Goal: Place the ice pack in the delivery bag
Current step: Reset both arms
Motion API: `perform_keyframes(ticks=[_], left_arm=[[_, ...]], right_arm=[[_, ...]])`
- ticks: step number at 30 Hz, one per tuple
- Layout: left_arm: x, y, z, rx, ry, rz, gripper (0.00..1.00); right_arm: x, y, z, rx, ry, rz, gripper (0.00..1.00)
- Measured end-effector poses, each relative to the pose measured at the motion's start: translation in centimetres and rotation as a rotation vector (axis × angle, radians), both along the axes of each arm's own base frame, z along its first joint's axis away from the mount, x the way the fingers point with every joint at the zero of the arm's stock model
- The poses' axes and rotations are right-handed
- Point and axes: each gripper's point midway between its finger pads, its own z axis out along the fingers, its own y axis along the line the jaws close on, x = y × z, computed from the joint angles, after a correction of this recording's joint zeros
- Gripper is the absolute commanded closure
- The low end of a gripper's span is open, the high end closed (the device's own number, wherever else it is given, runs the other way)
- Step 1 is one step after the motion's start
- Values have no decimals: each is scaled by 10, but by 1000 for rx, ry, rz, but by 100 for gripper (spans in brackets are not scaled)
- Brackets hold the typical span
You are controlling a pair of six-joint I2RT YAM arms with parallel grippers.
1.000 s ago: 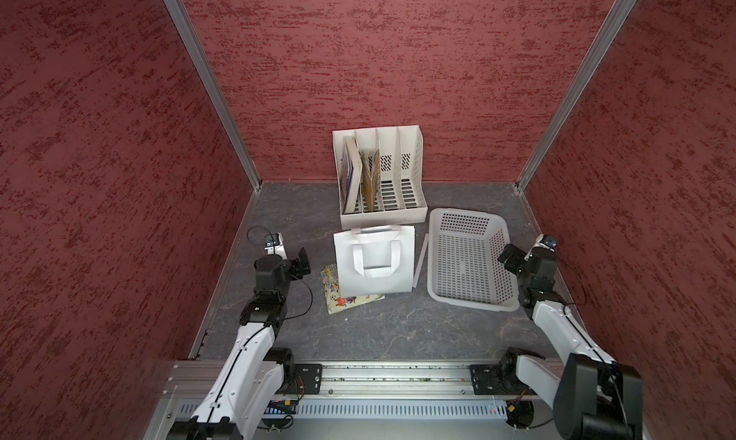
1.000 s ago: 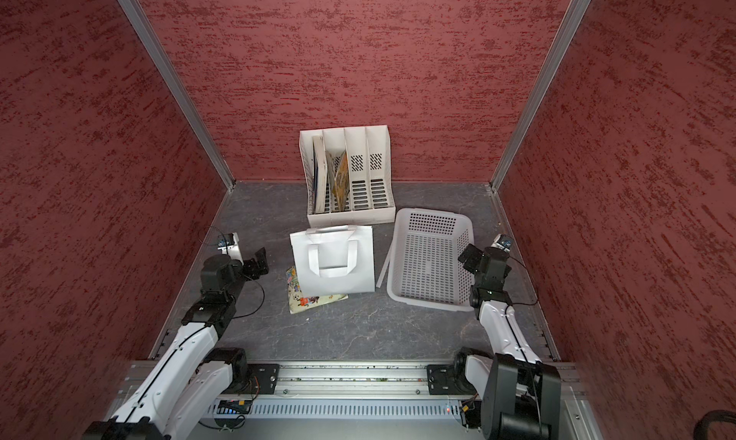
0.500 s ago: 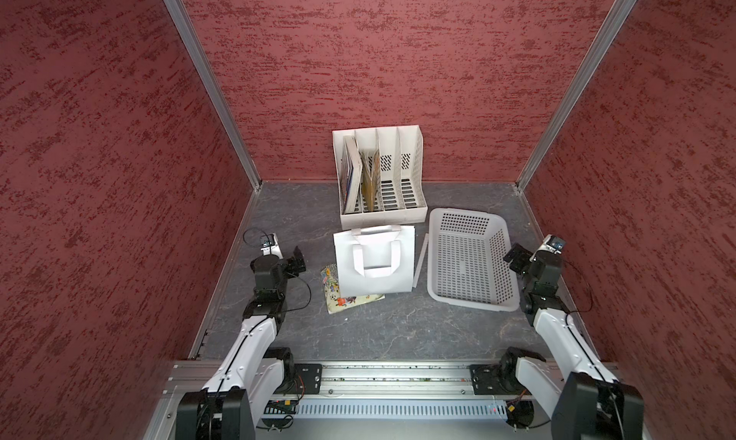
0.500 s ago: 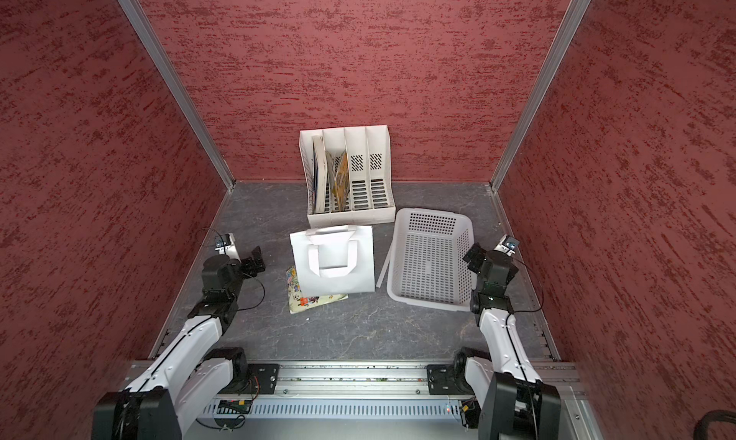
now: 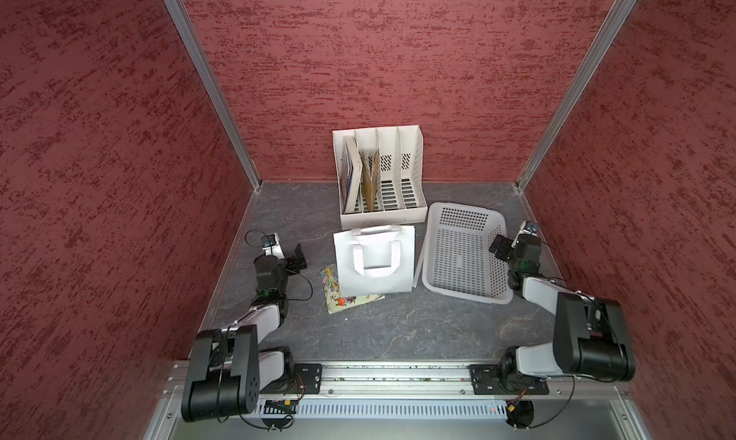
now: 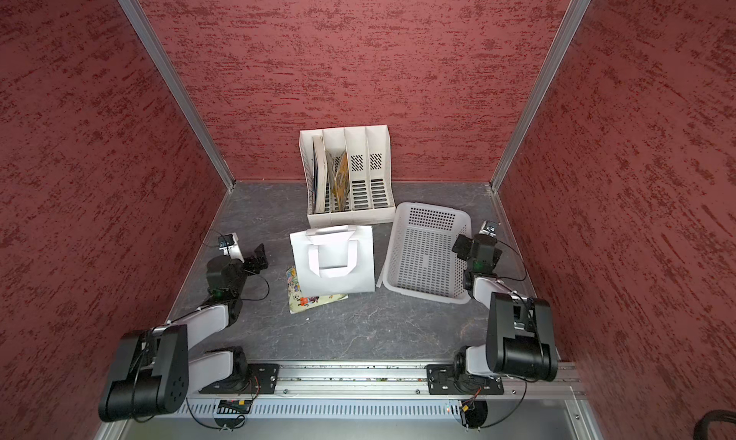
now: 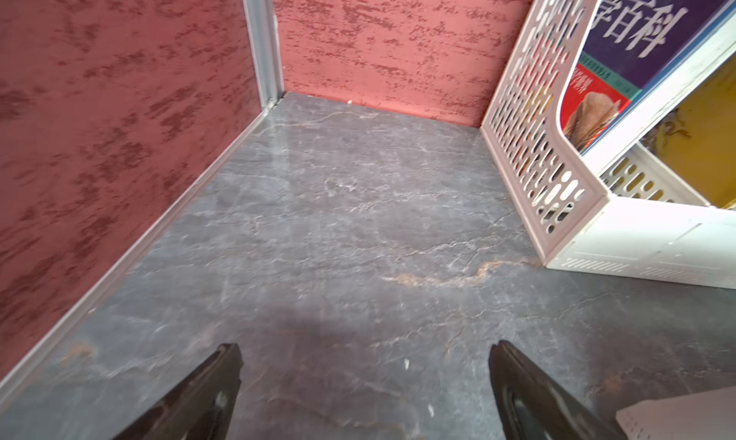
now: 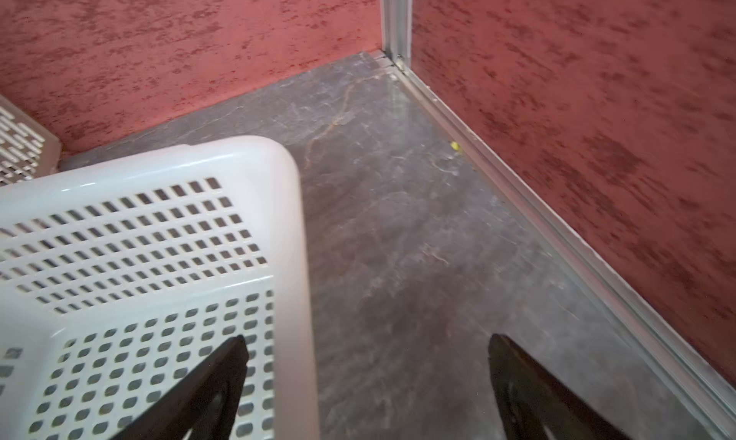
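1. In both top views the delivery bag (image 5: 374, 272) stands upright on the table (image 5: 382, 330), just beside the basket (image 5: 462, 251). Its mouth faces up and looks pressed shut. The ice pack (image 5: 350, 296), as I read the colourful flat pouch, sits at the bag's near corner, partly tucked under it. Pulling it free could drag the bag along. With the mouth unopened, the pack would likely slide over the fabric and not go in. I cannot tell how much of the pack is buried, and no lining shows.
2. Also in both top views, the left fingers (image 6: 258, 259) and right fingers (image 6: 462, 247) are spread wide and empty, well apart from bag and pack.
3. Left wrist: the left fingers (image 7: 207, 394) gape over bare table with nothing between them. The file rack (image 7: 557, 187) is cut off, a white corner may be the bag, and the pack is out of frame.
4. Right wrist: the right fingers (image 8: 207, 394) are wide and empty, one over the basket (image 8: 159, 167). A sweep toward the bag could snag or shove the basket. Bag and pack are unseen.
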Motion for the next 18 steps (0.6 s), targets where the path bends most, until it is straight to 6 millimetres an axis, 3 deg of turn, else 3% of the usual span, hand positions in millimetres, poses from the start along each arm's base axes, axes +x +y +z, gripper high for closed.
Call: perform_keyframes(ticks=[4,9,15,18], left_arm=[[16,-9,-1,-10,-30,-43,0],[40,-41,-10,25,-7,-151,0],[43,-36,-6,29,-27,-137,0],[44,-36,-5,34,-31,-130,0]], right_arm=[[5,26,10,-1,-55,132,1],[8,41,16,0,-93,201,2],[21,74,17,-100,-133,261,1],[18,78,19,-140,-196,265,1]])
